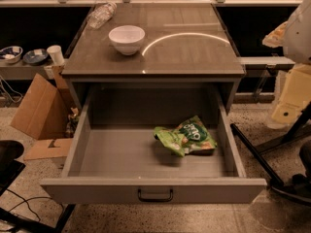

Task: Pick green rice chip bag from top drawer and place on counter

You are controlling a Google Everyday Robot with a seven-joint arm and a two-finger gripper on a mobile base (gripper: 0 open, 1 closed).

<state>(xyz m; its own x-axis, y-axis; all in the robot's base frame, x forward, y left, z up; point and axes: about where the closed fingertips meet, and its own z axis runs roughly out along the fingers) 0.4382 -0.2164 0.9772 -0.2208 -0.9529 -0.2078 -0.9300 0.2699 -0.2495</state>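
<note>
The green rice chip bag [185, 136] lies crumpled on the floor of the open top drawer [153, 189], toward its right rear. The drawer is pulled fully out, and its dark bar handle [155, 195] sits at the centre of the front. The counter [189, 52] is the glossy grey-brown top above it, with a pale curved reflection. My gripper [285, 111] hangs at the right edge of the camera view, beside the cabinet, to the right of the bag and higher than it, touching neither bag nor drawer.
A white bowl [127, 38] stands on the counter's left half. A clear plastic bottle [101, 15] lies at its far left corner. A cardboard box [41, 108] sits on the floor to the left. Dark stand legs [256, 157] cross the floor to the right.
</note>
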